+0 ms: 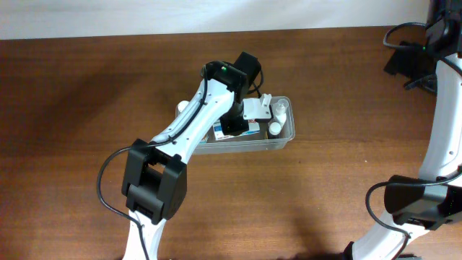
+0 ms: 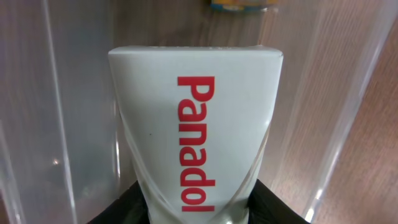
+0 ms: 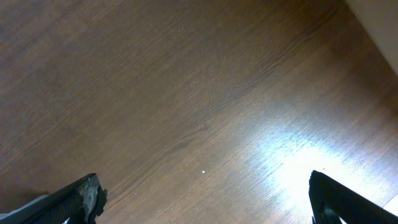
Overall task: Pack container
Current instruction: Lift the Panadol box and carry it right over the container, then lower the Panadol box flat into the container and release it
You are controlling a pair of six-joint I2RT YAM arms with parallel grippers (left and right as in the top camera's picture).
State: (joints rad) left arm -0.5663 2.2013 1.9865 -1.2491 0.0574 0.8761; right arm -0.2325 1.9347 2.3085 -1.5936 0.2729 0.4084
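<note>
1. My left claw (image 2: 198, 208), low centre of its wrist frame, grips the white Panadol box (image 2: 196, 124), whose long axis runs straight up-frame from the fingers.
2. The clear container (image 1: 283, 141) lies mid-frame overhead, long axis left to right, its walls around the box.
3. The right claw (image 3: 202, 193) gapes wide over the table (image 3: 186, 93), well apart; lowering and release look like the left arm's job.

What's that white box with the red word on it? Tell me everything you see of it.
The box is a white cardboard carton with "Panadol" printed lengthwise in red. Its far end looks closed. The left pincer grips its near end and holds it between the walls of the clear container.
</note>
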